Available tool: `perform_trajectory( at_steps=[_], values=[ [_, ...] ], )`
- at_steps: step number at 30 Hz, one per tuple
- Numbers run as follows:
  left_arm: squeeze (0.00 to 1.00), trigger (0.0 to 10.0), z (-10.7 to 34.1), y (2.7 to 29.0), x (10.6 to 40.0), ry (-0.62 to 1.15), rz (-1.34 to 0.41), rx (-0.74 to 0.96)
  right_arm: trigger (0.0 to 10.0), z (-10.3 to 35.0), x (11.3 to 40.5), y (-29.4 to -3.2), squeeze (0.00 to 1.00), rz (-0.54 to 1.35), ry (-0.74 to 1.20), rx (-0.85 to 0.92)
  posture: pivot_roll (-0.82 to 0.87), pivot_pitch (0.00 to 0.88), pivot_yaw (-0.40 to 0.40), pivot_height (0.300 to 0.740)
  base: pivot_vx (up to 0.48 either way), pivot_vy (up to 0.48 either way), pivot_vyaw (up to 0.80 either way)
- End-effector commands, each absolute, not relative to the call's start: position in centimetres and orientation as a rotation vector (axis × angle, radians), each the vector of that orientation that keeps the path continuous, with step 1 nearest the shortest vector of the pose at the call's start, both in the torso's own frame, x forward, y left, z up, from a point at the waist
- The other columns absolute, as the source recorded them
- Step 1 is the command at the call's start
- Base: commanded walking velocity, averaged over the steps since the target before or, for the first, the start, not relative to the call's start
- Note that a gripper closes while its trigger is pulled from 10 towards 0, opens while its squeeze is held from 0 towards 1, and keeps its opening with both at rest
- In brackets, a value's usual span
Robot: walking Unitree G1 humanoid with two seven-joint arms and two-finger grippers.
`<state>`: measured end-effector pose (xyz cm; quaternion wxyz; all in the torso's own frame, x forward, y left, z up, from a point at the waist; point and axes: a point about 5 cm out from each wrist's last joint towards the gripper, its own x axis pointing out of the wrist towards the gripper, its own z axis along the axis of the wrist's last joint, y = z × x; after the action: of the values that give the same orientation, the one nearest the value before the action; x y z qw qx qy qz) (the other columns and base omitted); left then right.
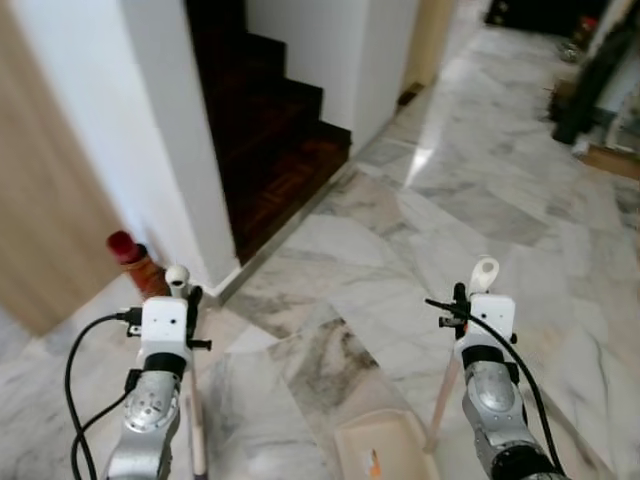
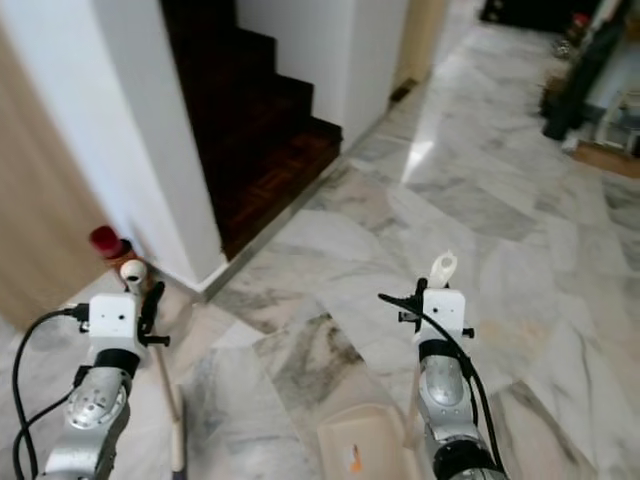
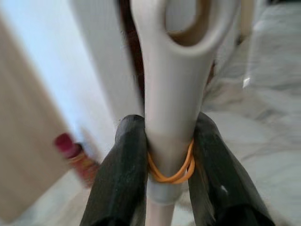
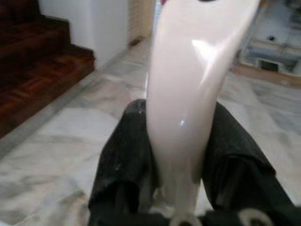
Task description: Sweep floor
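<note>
Open marble floor (image 1: 480, 200) filled the right of the frame; dark stairs (image 1: 270, 130) at upper left. Left gripper (image 3: 162, 155) clamped the broom handle (image 3: 174, 94), right gripper (image 4: 181, 155) the dustpan handle (image 4: 188, 94).

- Ahead of you on the left, dark wooden stairs (image 1: 275, 140) climb between white walls.
- A white wall (image 1: 150, 130) stands left of the stairs, its corner meeting the floor just beside the bottom step.
- Left of that wall you see a light wooden panel (image 1: 45, 200).
- A small red-topped thing (image 1: 128, 250) sits on the floor at the foot of the wall, by the panel; what it is you cannot tell.
- The marble floor (image 1: 480, 200) runs grey-veined and glossy, with a bright glare patch near the stair corner.
- Far right, dark blurred objects (image 1: 590, 80) stand on the floor; too blurred to name.
</note>
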<state>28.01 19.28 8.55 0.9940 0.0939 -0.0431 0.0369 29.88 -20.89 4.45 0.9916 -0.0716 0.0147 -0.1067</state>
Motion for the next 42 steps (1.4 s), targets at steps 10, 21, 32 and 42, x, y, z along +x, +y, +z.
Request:
perform_trajectory(
  at_steps=[10, 21, 32, 42],
  values=[
    [0.0, 10.0, 8.87, 19.66, 27.96, -0.105, 0.082, 0.194, 10.0, 5.12, 30.29, -20.94, 0.0, -0.207, 0.001, -0.159, 0.13, 0.0, 0.016, 0.74, 0.0, 0.0, -0.8],
    [0.0, 10.0, 8.89, 19.72, 27.97, -0.106, 0.08, 0.192, 10.0, 5.09, 30.21, -20.98, 0.0, -0.212, -0.001, -0.159, 0.13, 0.0, 0.019, 0.74, 0.0, 0.0, -0.8],
    [0.0, 10.0, 8.91, 19.61, 27.9, -0.113, 0.073, 0.166, 10.0, 5.11, 30.22, -21.06, 0.0, -0.208, 0.0, -0.166, 0.13, 0.0, 0.013, 0.74, 0.0, 0.0, -0.8],
    [0.0, 10.0, 8.87, 19.62, 27.97, -0.102, 0.076, 0.161, 10.0, 5.29, 30.25, -20.82, 0.0, -0.195, -0.019, -0.181, 0.13, 0.0, 0.012, 0.74, 0.055, 0.0, -0.24]
  ],
)
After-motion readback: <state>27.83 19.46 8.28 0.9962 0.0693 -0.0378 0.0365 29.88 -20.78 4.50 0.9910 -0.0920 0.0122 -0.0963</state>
